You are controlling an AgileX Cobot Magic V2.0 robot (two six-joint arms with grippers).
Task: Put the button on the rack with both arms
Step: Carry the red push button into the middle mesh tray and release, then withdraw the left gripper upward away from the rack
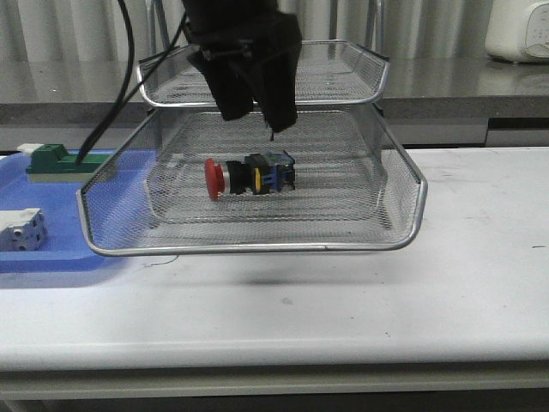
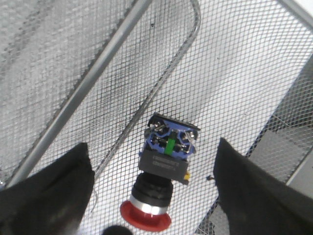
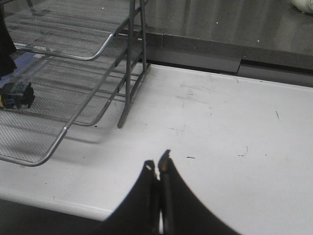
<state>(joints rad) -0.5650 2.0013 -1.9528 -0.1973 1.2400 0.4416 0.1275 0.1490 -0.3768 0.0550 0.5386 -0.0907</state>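
Where the rack's point(image 1: 403, 184) lower wire-mesh tray juts forward, the button point(image 1: 249, 176) lies on its side on the mesh, red cap toward the blue plastic tray point(image 1: 51, 253), blue rear block toward the rack's right wall. Left gripper point(image 1: 256, 116): poised above the button, fingers spread wide, touching nothing. Right gripper point(image 3: 158, 169): fingertips pressed together, empty, over bare white table point(image 1: 480, 275) beside the rack. On the blue tray: green block component point(image 1: 56, 161), white-grey terminal block point(image 1: 21, 230).
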